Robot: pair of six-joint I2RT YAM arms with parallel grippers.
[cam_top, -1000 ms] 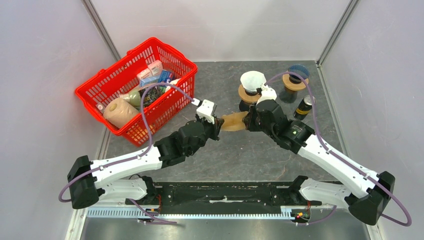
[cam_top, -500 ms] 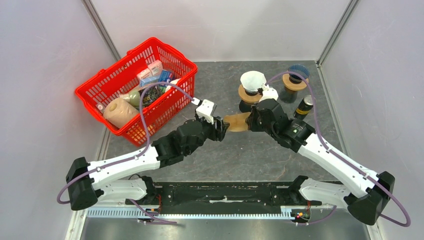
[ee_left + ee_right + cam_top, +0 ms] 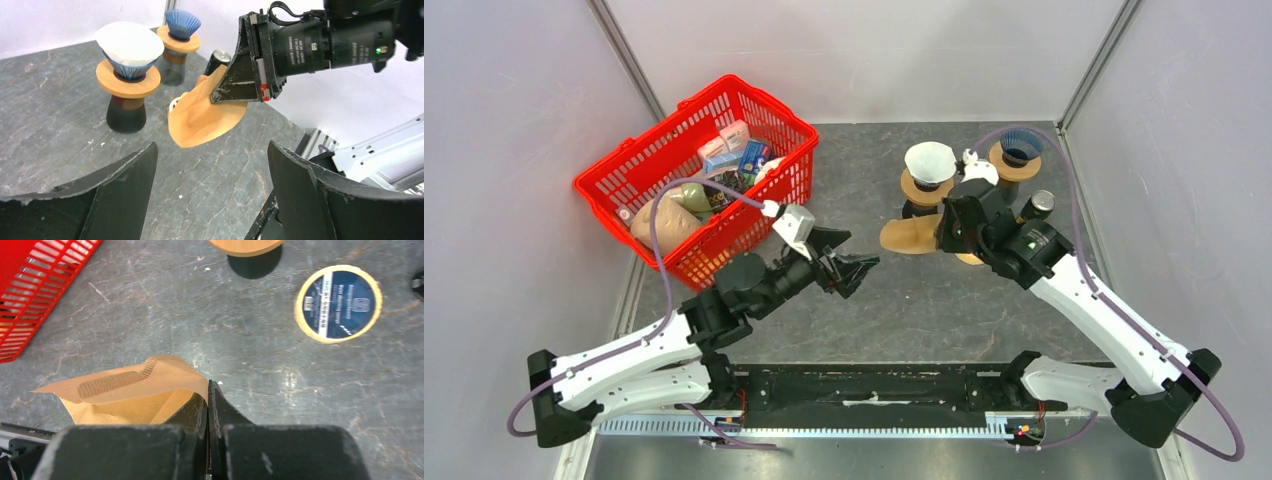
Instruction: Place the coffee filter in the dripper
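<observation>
Over on the left sits a red basket (image 3: 649,150), packed with groceries. Beside it the left end effector (image 3: 860,274) hangs over the desk (image 3: 904,310), jaws spread wide and empty. Just beyond it is the brown coffee filter (image 3: 202,122) (opened up, held in mid-air), pinched tight by the right end effector (image 3: 943,232). Behind it stands a white-lined dripper (image 3: 929,163), and further right the blue dripper (image 3: 1020,148).

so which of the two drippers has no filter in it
The back-right dripper, its blue ribbed cone bare; the left dripper holds a white filter.
</observation>
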